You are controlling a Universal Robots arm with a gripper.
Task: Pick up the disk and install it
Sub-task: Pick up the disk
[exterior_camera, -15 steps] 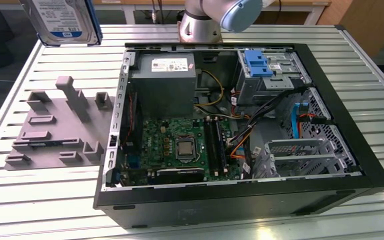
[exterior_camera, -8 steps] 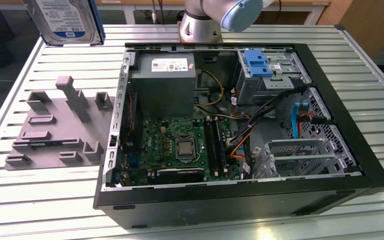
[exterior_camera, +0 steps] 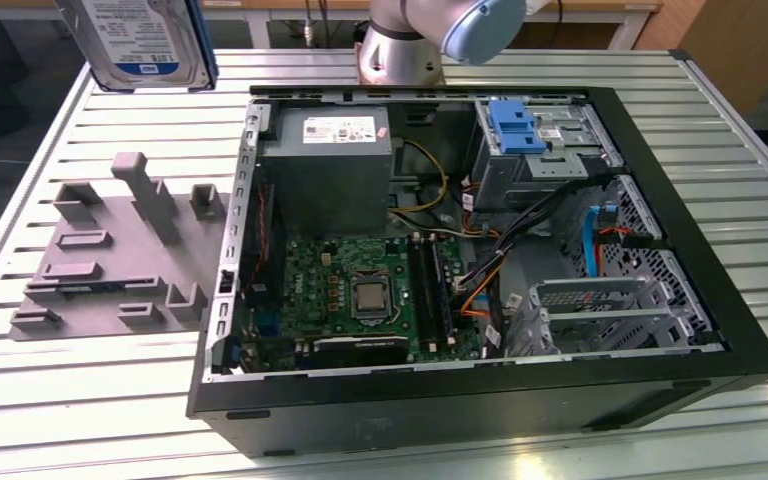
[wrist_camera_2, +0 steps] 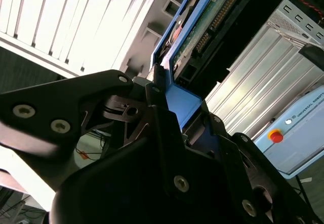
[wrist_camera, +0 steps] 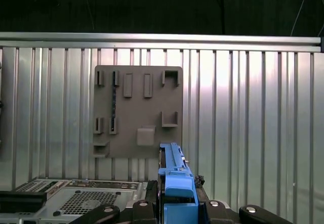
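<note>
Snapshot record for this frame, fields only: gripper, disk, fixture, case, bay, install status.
gripper: gripper shut on the disk's blue side rail
disk: disk held in the air, label facing the exterior view, over the table's far corner on that view's left
fixture: grey slotted plate on the table, on the exterior view's left of the case
case: open computer case lying on the slatted table
bay: blue bracket at the case's far side
status: disk outside the case, not installed

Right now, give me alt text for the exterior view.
At the exterior view's top left hangs the disk, label showing. An open computer case lies on the slatted metal table, a grey fixture plate beside it.
</note>
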